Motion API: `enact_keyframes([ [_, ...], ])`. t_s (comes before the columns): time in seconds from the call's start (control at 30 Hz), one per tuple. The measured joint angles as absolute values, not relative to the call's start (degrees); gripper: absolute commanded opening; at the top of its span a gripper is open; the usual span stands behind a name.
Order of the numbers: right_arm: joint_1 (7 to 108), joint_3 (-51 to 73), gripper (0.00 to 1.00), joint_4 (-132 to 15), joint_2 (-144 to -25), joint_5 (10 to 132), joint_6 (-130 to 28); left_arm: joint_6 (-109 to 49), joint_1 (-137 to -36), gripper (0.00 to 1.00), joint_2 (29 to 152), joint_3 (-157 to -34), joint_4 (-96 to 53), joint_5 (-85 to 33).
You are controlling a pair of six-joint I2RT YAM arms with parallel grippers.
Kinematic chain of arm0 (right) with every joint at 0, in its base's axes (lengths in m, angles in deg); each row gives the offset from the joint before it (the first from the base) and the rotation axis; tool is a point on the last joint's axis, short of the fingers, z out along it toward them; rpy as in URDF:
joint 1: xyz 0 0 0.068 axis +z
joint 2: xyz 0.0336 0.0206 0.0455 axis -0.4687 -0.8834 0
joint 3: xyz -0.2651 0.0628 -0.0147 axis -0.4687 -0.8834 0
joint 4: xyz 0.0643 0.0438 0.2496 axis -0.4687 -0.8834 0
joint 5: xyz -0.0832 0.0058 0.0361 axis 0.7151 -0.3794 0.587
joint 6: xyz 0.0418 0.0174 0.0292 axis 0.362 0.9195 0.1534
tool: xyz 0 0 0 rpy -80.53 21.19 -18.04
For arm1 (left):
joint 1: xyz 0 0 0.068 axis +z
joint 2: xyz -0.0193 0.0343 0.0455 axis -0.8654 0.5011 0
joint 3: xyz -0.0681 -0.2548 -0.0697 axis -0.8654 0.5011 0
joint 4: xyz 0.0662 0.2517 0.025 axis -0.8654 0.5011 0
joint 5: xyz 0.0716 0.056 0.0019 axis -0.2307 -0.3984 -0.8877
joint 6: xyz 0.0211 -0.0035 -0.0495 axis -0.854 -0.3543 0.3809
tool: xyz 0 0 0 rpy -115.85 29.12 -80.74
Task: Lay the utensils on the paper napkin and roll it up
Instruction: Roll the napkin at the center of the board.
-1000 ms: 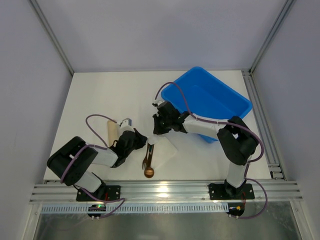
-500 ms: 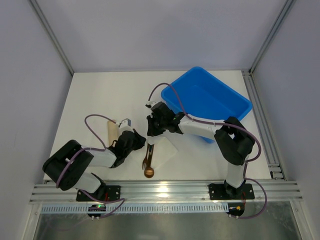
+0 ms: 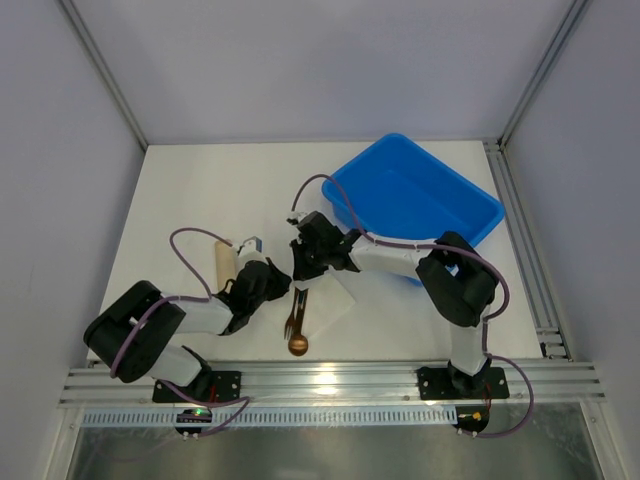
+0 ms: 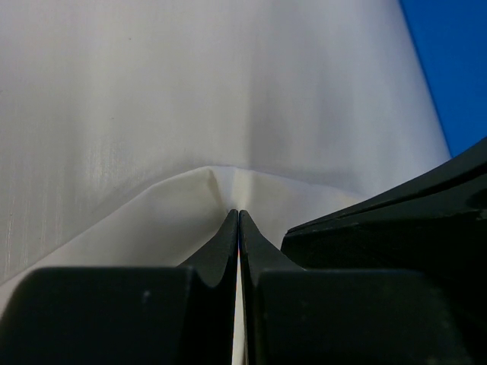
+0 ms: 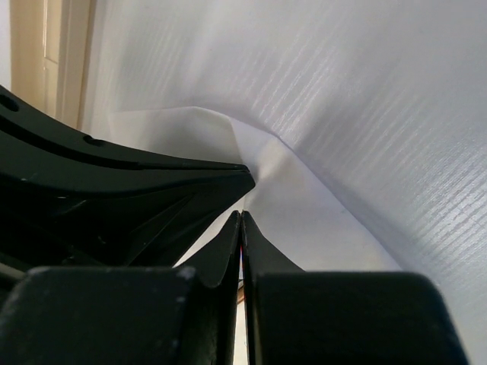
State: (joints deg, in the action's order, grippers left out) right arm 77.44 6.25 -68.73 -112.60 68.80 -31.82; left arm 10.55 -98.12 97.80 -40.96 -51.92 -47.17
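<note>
White napkin (image 3: pixel 335 303): pinching its far-left edge with left end effector (image 4: pixel 238 214) and right end effector (image 5: pixel 241 215), both clamped on paper. Bringing right arm leftward over past second, nearly meeting left. Keeping fork (image 3: pixel 291 322), spoon (image 3: pixel 298 344) lying along left edge; likely starting roll.

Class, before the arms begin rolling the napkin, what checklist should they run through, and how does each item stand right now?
1. Spoon and fork lying on the paper napkin: ok.
2. Utensils fully inside the napkin: not ok, the spoon's bowl seems to overhang the near edge.
3. Left claw shut on the napkin's lifted edge: ok.
4. Right claw shut on the same edge: ok.
5. Blue bin apart from the napkin: ok.
6. Napkin untorn under the claws: cannot tell.
</note>
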Motion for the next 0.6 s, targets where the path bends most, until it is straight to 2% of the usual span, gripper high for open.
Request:
enact_keyframes([
  [0.6, 77.49, 6.47, 0.04, -68.12, -115.35, 68.62, -31.6, 10.55, -98.12, 0.0, 97.99, -41.23, -51.73, -47.09],
])
